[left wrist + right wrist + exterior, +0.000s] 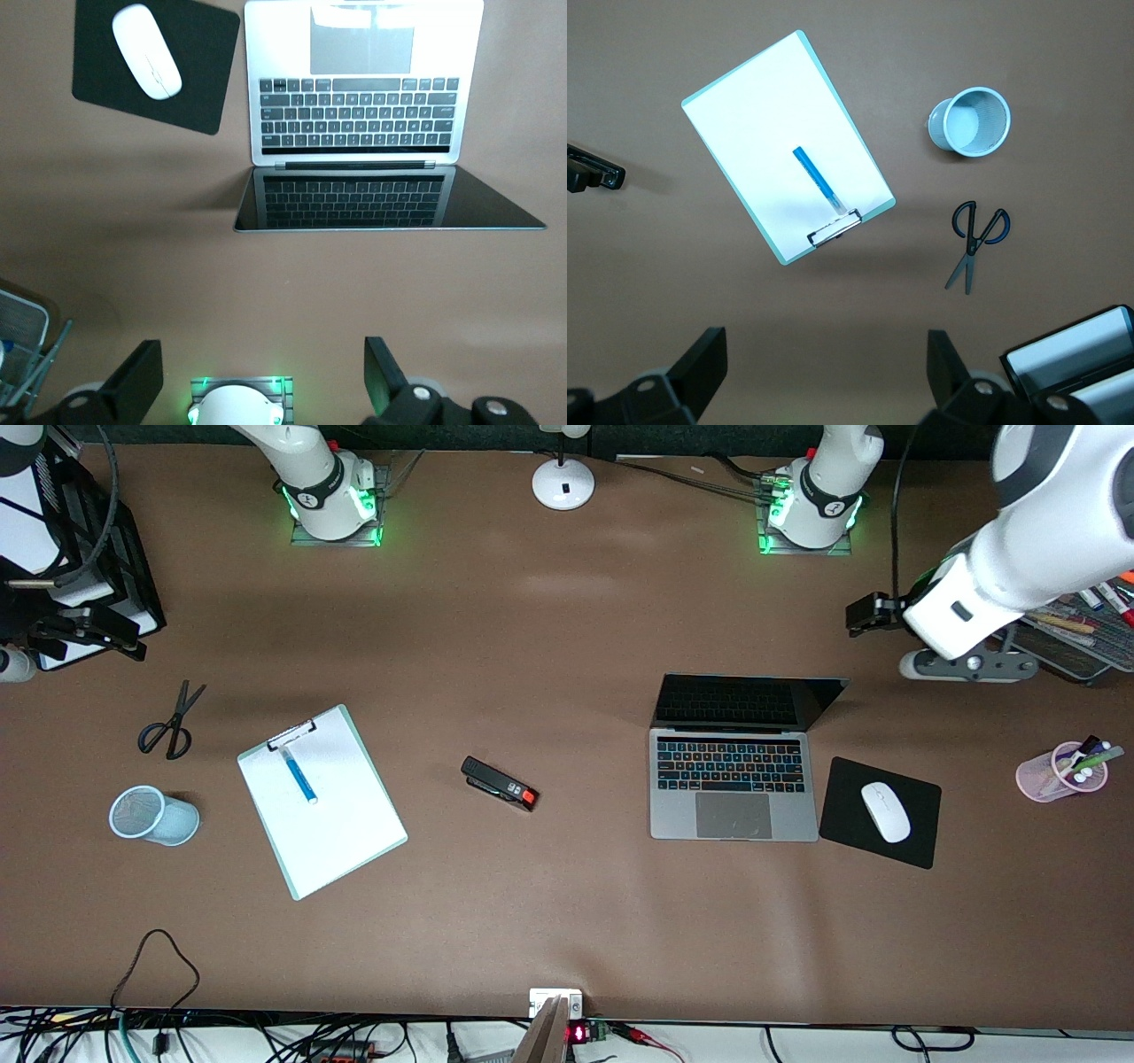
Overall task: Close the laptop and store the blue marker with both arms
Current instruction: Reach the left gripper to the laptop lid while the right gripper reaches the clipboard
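The silver-grey laptop (733, 779) stands open on the table toward the left arm's end, its dark screen tilted back; it also shows in the left wrist view (363, 84). The light-blue marker (299, 775) lies on a white clipboard (337, 833) toward the right arm's end, and shows in the right wrist view (817, 180). My left gripper (873, 613) (263, 376) is open and empty, high over the bare table between the laptop and its own base. My right gripper (106, 633) (827, 367) is open and empty, high over the table near the scissors.
A black stapler (500, 784) lies between clipboard and laptop. Scissors (168, 722) and a pale blue mesh cup (151, 815) sit beside the clipboard. A white mouse (886, 812) lies on a black pad (842, 815) beside the laptop. A pink pen cup (1059, 771), a marker tray (1081, 638) and a black file box (89, 558) stand at the table's ends.
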Robot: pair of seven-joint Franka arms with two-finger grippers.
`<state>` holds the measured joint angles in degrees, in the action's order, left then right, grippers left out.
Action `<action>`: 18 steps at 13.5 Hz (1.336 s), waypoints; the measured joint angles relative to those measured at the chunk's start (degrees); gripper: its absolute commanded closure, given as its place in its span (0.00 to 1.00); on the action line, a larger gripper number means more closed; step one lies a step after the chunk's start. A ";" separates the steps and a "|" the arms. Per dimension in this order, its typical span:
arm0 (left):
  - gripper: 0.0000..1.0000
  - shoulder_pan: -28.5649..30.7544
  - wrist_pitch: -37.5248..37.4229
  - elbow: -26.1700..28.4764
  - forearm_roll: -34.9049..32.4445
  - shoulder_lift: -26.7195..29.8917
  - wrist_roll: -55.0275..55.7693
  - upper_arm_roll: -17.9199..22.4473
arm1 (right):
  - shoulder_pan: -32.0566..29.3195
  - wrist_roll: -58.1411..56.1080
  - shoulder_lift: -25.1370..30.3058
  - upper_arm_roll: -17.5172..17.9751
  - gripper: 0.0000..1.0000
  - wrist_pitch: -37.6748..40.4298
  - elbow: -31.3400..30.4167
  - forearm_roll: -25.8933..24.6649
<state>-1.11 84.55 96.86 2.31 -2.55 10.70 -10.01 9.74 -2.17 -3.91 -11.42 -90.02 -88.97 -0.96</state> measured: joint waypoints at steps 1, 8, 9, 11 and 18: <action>0.00 -0.01 0.69 1.50 0.00 -0.03 0.45 -0.53 | 0.00 0.00 -0.32 0.00 0.00 -0.14 -0.01 0.00; 0.00 -0.03 10.22 12.87 0.00 0.33 3.55 -4.32 | 0.07 0.01 -1.86 0.01 0.00 -2.40 -0.02 0.00; 0.00 -0.04 11.10 14.03 0.00 0.50 4.31 -4.70 | 0.12 0.01 -2.01 0.02 0.00 -2.61 -0.02 0.00; 0.00 -0.03 14.08 16.85 0.00 1.04 6.28 -5.62 | 0.23 0.01 -2.29 0.03 0.00 -2.78 -0.02 0.00; 0.00 -0.06 22.55 24.58 0.00 1.83 12.90 -9.37 | 0.62 0.01 -5.16 0.04 0.00 -3.80 -0.02 0.00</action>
<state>-1.17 107.10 121.44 2.31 -0.73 23.60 -19.38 10.37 -2.16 -9.06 -11.37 -93.81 -88.99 -0.96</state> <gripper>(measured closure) 0.000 0.000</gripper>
